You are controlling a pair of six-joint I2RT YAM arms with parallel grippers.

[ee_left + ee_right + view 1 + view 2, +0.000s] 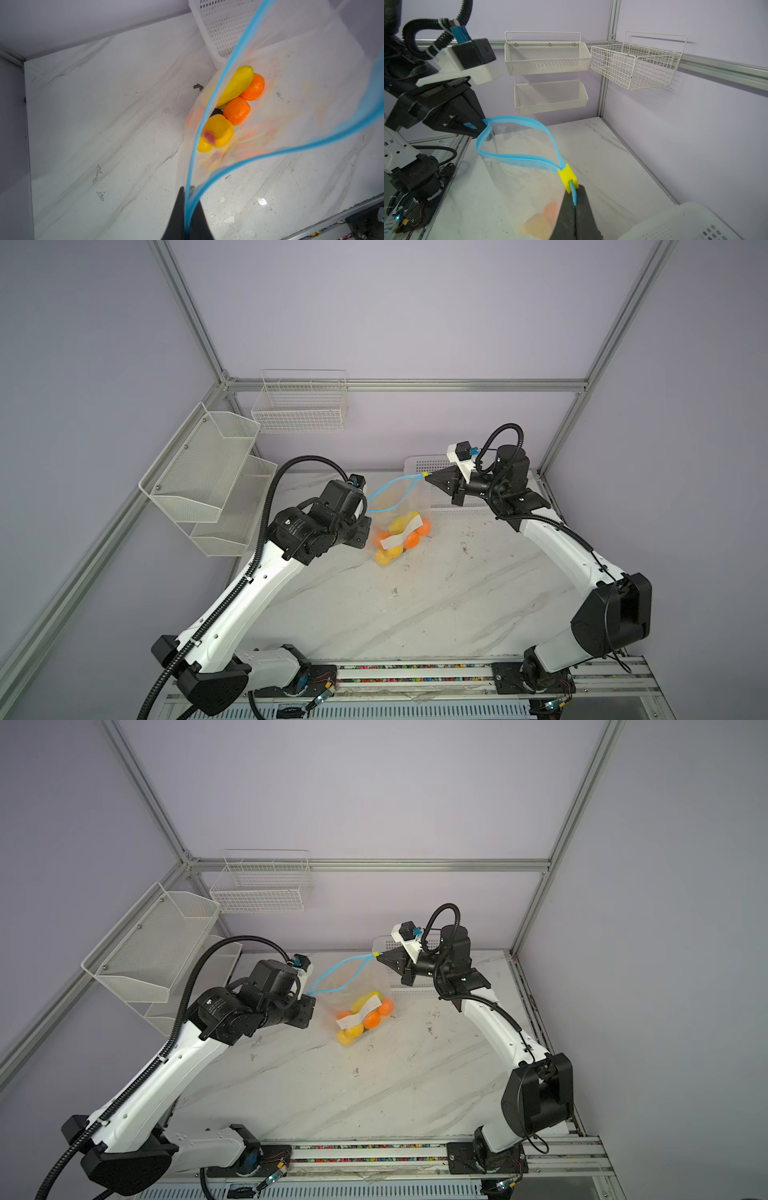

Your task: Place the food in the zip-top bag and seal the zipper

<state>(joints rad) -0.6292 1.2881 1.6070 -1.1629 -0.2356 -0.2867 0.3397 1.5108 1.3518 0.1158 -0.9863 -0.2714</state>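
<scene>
**Top views:** the zip-top bag (405,506) stands far of table (415,614) centre, stretched between the left gripper (366,512) and the right gripper (429,475). The food (401,535) lies in its bottom.

**Left wrist:** the jaws are clamped on the left end of the zipper (193,166), anchoring it.

**Right wrist:** the jaws pinch the strip's right end just behind the yellow slider (568,176). The mouth gapes, and the strip is presumably tensioned for sealing.
</scene>
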